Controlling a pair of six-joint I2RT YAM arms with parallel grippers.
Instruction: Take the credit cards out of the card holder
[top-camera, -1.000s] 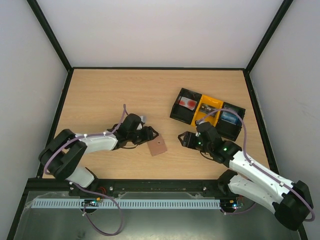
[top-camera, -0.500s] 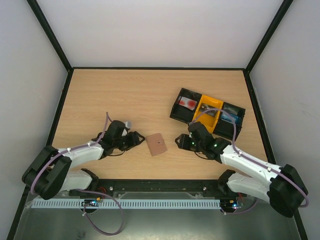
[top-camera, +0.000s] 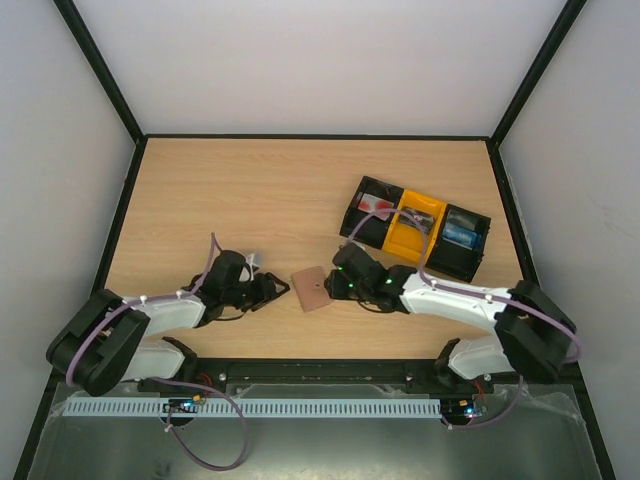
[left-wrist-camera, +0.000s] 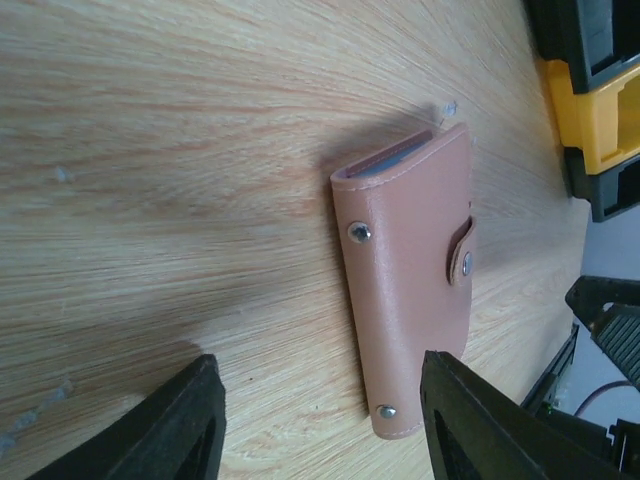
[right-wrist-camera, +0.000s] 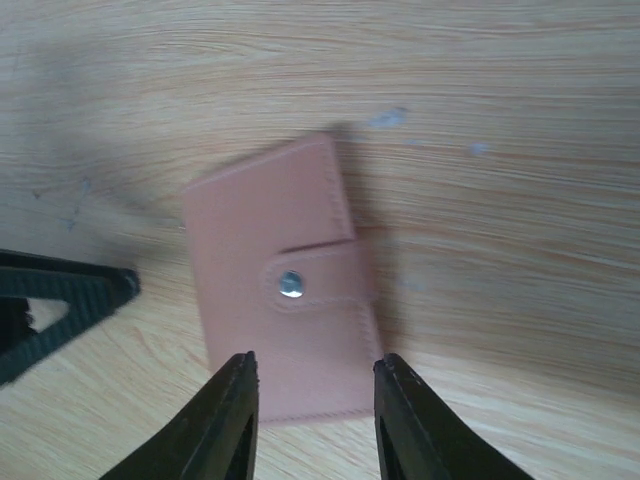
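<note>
Right wrist view: closed tan card holder (right-wrist-camera: 280, 285) lies flat on worktop (right-wrist-camera: 500, 150); right hand (right-wrist-camera: 315, 405) spread at its edge; left hand (left-wrist-camera: 320, 395) spread, apart from it

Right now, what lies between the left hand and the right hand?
Only the closed card holder, flat on the table; the top view shows it.

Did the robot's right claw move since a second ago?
Yes. The right claw slid left, away from the black-and-yellow tray, and is now right up against the card holder.
</note>
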